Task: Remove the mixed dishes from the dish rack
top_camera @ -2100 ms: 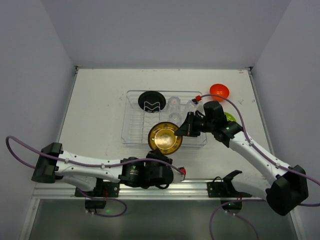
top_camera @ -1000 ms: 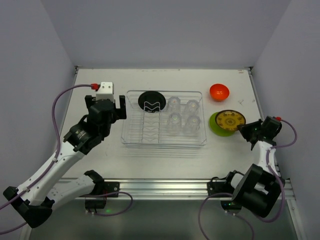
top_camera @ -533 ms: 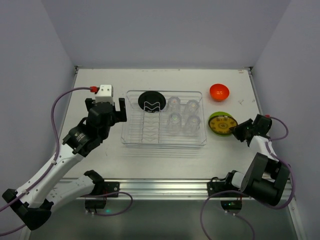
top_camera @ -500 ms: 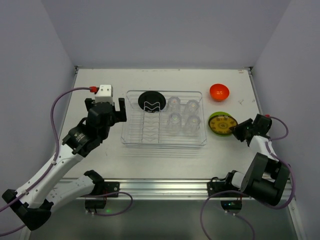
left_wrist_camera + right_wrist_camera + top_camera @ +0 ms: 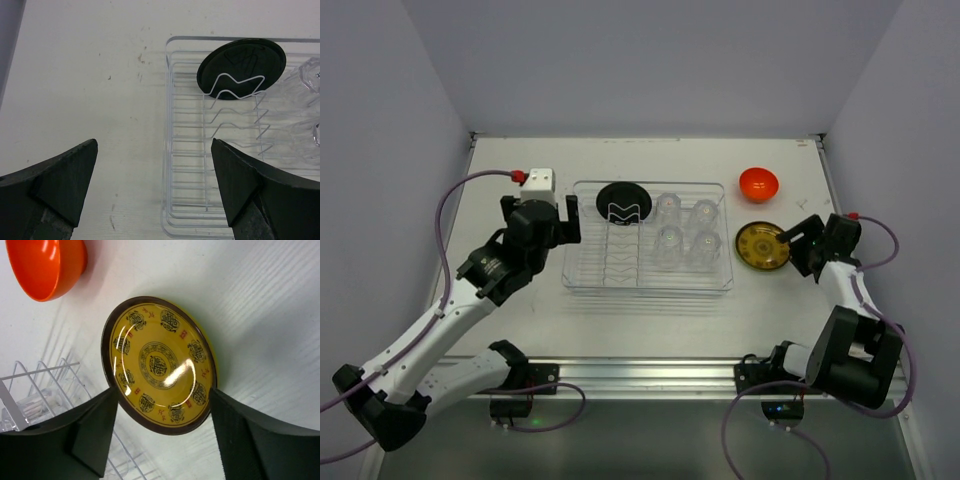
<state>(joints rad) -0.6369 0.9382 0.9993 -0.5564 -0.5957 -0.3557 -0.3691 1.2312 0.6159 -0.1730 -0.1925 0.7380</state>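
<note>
While my right gripper stands spread and empty, its wrist view shows the yellow plate lying on the green plate between my fingers. Overhead alone shows four tumblers in the dish rack, beside my wide-open, empty left gripper.

Left wrist view: tumblers cut by right edge, rack by right and bottom edges. Right wrist view: bowl cut by top edge.
</note>
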